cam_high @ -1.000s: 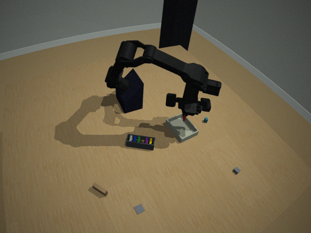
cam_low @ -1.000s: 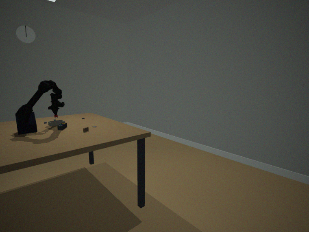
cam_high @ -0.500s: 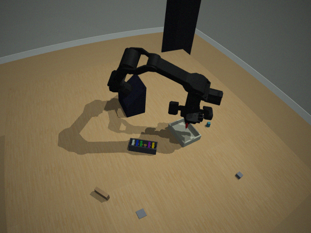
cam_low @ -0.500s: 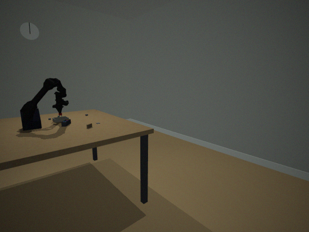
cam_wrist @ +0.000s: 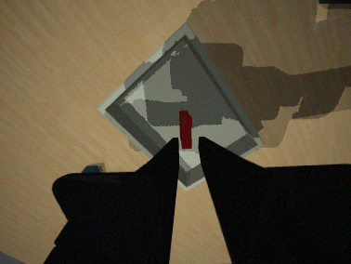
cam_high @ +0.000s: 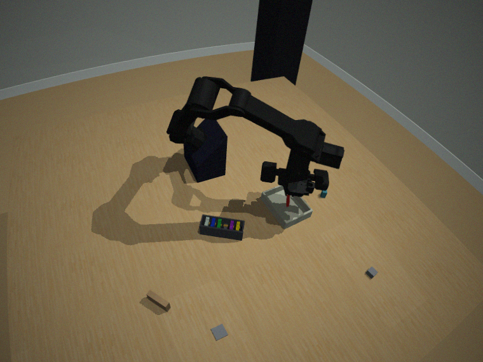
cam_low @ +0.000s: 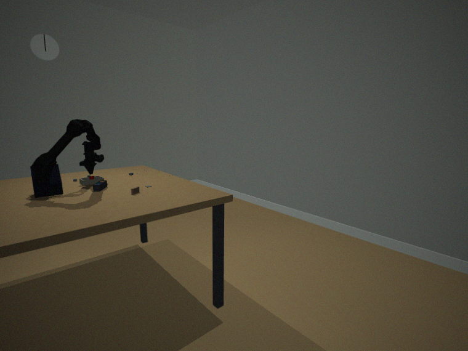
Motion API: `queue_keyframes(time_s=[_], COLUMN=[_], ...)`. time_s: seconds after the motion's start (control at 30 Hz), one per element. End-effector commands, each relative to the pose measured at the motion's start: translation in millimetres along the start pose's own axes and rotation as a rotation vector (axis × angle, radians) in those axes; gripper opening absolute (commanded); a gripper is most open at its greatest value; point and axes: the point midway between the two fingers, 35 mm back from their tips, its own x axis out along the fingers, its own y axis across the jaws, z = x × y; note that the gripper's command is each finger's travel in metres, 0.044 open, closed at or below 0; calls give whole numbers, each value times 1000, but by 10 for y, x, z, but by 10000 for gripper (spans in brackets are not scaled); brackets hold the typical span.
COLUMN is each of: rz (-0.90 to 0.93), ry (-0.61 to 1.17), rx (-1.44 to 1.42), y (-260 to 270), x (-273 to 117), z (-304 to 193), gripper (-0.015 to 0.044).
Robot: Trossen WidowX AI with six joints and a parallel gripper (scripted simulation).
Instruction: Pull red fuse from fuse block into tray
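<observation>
The red fuse (cam_high: 288, 201) (cam_low: 92, 177) (cam_wrist: 186, 130) is upright just under my fingertips, over the inside of the pale tray (cam_high: 299, 220) (cam_wrist: 139, 73). I cannot tell whether its lower end touches the tray floor. My gripper (cam_high: 288, 194) (cam_low: 90, 173) (cam_wrist: 188, 142) points down over the tray and is slightly open. In the wrist view the gap is wider than the fuse, with a clear space on its right side. The fuse block (cam_high: 222, 232) (cam_low: 98, 186) stands beside the tray, holding white, blue, green, purple and yellow fuses, with an empty slot between green and purple.
A teal cube (cam_high: 324, 193) (cam_wrist: 92, 169) lies just beyond the tray. Farther off are a grey cube (cam_high: 372, 272) (cam_low: 131, 173), a wooden block (cam_high: 157, 300) (cam_low: 135, 190) and a flat grey square (cam_high: 219, 331) (cam_low: 148, 186).
</observation>
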Motion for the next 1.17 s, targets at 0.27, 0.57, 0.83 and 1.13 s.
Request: queue_keyframes(time_s=[0.27, 0.57, 0.83, 1.13], rz=[0, -1, -2, -2], ry=[-1, -4, -9, -9], rx=[-2, -8, -13, -13], y=[5, 0, -2, -2], x=[-124, -376, -364, -364], z=[2, -5, 1, 1], gripper=[330, 330, 330, 330])
